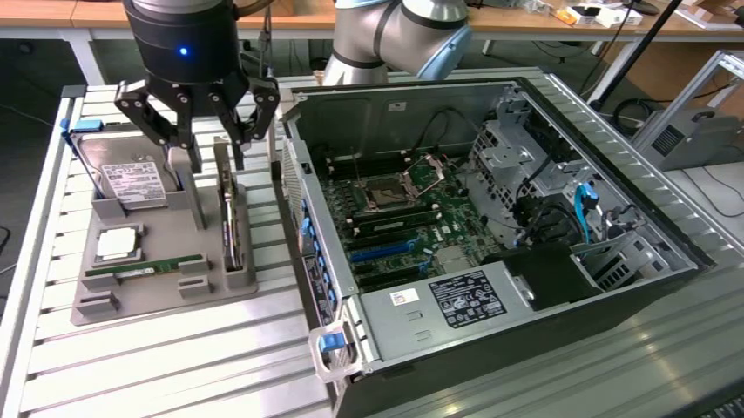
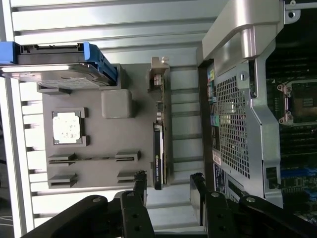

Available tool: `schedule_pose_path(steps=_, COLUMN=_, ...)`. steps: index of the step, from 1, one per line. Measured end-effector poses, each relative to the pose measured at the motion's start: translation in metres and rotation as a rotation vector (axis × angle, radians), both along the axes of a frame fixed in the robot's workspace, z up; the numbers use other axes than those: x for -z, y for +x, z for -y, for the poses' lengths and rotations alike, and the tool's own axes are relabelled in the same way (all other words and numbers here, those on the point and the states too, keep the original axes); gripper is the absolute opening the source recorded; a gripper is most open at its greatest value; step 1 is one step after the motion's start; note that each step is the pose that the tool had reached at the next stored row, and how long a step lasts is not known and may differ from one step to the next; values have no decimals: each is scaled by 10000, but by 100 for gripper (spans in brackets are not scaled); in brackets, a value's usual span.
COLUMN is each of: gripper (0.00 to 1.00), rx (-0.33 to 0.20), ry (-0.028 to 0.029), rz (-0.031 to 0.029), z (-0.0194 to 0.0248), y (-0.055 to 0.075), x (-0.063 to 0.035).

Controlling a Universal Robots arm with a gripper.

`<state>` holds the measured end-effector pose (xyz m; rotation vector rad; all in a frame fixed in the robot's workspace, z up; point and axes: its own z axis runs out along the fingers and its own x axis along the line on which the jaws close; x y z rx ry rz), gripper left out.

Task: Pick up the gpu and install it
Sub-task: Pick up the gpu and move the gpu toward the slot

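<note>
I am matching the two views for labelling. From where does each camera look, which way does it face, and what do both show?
Exterior view: sits high, off the arm, facing down on the open computer case and the gray holder tray; the arm and its open pincer show.
Wrist view: sits on the wrist, facing down past the pincer onto the gpu standing edge-on in the tray; both fingertips show.
Both share: pincer, gpu, tray, hard drive, computer case.
</note>
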<state>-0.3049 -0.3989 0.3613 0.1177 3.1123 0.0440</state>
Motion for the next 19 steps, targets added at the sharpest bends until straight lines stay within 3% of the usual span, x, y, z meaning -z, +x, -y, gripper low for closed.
schedule_pose_path(steps=19, gripper=48, rx=0, ry=-1, rz=-1, z=0, y=0, x=58)
